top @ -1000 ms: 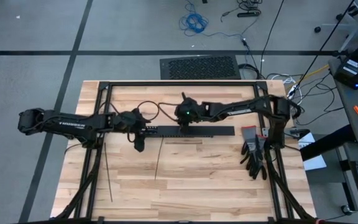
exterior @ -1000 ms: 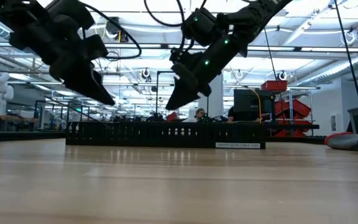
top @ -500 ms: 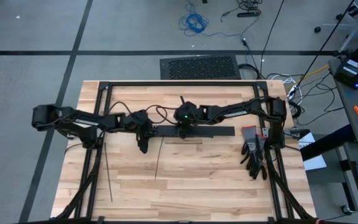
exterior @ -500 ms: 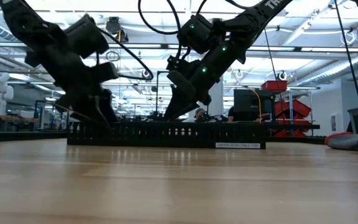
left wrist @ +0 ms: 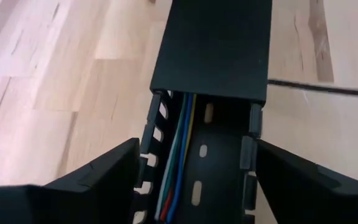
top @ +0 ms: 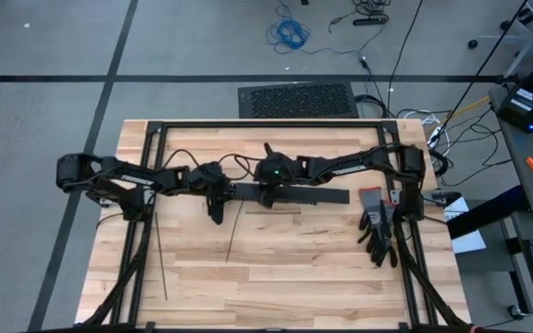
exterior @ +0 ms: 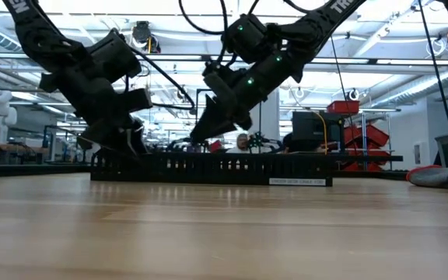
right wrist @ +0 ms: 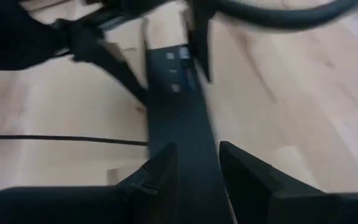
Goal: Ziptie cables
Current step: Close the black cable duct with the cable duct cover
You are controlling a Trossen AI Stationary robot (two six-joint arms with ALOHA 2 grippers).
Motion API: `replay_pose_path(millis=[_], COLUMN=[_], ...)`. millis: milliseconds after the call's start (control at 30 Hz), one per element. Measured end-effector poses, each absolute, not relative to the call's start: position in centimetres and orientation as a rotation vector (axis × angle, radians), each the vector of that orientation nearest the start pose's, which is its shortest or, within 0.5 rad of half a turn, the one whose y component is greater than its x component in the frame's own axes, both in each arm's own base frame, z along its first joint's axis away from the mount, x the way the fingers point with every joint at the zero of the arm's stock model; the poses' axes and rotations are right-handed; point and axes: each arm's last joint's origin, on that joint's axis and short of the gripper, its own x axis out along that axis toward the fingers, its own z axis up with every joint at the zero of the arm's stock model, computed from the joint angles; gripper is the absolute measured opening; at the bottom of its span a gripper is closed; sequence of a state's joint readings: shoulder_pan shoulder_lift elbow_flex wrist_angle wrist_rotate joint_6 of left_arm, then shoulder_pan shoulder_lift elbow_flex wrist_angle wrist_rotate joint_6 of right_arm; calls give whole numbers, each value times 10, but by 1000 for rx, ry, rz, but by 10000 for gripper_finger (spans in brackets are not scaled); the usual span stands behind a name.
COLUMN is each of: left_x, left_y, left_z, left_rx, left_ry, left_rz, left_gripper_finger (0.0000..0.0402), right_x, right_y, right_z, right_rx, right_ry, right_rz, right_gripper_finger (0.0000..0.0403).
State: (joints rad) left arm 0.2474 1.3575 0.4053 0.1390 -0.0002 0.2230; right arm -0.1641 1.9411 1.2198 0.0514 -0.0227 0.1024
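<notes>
A long black slotted duct (top: 313,196) (exterior: 208,167) lies across the middle of the table, with a flat black cover (left wrist: 213,43) (right wrist: 179,106) over most of it. The cables (left wrist: 178,162), white, green, blue, red and yellow, run inside its uncovered left end. My left gripper (top: 216,202) (exterior: 127,146) (left wrist: 197,144) straddles that end. My right gripper (top: 266,188) (exterior: 195,140) (right wrist: 197,158), narrowly open, hangs just above the cover a little to the right and touches nothing. Two zipties (top: 234,236) (top: 161,264) lie flat nearer the table's near edge. My left gripper has the duct's open left end (left wrist: 157,155) between its two open fingers, one finger (left wrist: 104,177) beside each slotted side wall. The fingers slant down from the table's left and lie along the duct. The duct rests flat on the table.
A pair of black gloves (top: 378,236) (exterior: 442,176) lies at the table's right side. Black frame rails (top: 248,125) run along the far edge and down both sides. Bare wood lies between the duct and the near edge, apart from the zipties.
My left gripper has moved right and down onto the duct's left end. My right gripper has dipped to the duct's top, then moved left along it and risen slightly.
</notes>
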Motion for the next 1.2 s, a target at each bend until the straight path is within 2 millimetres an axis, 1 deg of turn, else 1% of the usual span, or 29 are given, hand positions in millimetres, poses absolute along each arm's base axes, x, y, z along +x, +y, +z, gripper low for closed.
replay_pose_path(millis=[133, 233, 300, 667, 833, 933, 1033, 1100, 1200], left_x=[216, 216, 217, 220, 221, 223, 228, 231, 234], left_y=[55, 55, 55, 56, 56, 56, 57, 57, 56], left_z=[127, 127, 128, 131, 132, 129, 124, 118, 110], left_rx=[99, 80, 78, 64, 53, 39, 18, 9, -2], left_ry=[818, 807, 797, 750, 736, 726, 719, 722, 730], left_rz=[148, 158, 161, 174, 178, 180, 175, 166, 155], left_gripper_finger=[275, 262, 259, 257, 255, 240, 219, 207, 201], right_x=[413, 414, 416, 415, 415, 415, 417, 418, 419], right_y=[-64, -65, -64, -64, -64, -64, -66, -68, -70], right_z=[163, 157, 154, 154, 153, 153, 149, 142, 135], right_rx=[180, 197, 202, 204, 203, 204, 207, 219, 241], right_ry=[669, 679, 677, 684, 688, 691, 682, 688, 701], right_rz=[-140, -148, -150, -154, -154, -155, -157, -157, -169], right_gripper_finger=[113, 113, 113, 112, 93, 79, 66, 57, 43])
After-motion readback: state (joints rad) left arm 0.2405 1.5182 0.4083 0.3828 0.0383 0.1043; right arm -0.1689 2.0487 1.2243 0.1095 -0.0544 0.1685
